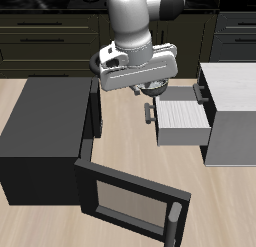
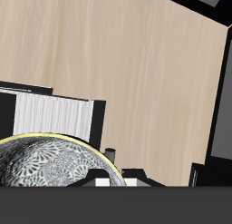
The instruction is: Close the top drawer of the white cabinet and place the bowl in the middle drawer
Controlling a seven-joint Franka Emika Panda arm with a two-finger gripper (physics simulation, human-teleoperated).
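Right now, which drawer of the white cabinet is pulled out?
The middle drawer, faintly striped inside, stands out from the white cabinet; the top drawer above it sits pushed in.

Looks like a simulated kitchen: dark cupboard fronts with bar handles (image 1: 45, 36) at 12 o'clock behind a light wood-grain table (image 1: 125, 131).

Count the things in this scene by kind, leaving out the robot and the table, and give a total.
white cabinet: 1
black box with a windowed door: 1
bowl: 1
Total: 3
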